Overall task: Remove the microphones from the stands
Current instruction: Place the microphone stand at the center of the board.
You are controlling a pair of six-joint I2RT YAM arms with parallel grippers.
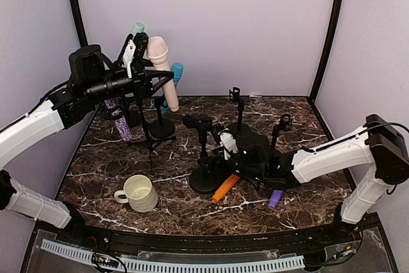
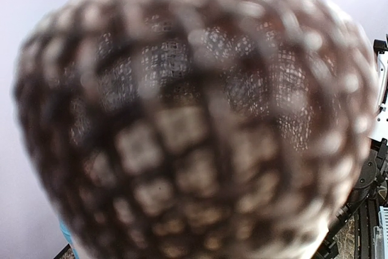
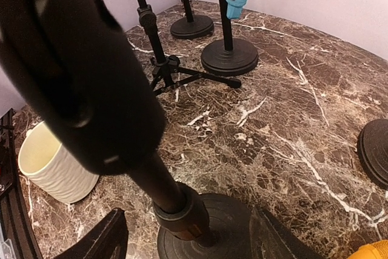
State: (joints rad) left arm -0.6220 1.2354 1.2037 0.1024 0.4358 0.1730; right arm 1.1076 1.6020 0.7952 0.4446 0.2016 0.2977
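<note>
Here, marble table (image 1: pixel 307 126), lilac walls (image 1: pixel 255 23), pink microphone (image 1: pixel 158 52)

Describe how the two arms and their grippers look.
Both are alike: the left arm and right arm have smooth white link shells joined by blocky black joints, with a thin black cable running along each. The left gripper and right gripper are mostly black with white parts. No markings show.
</note>
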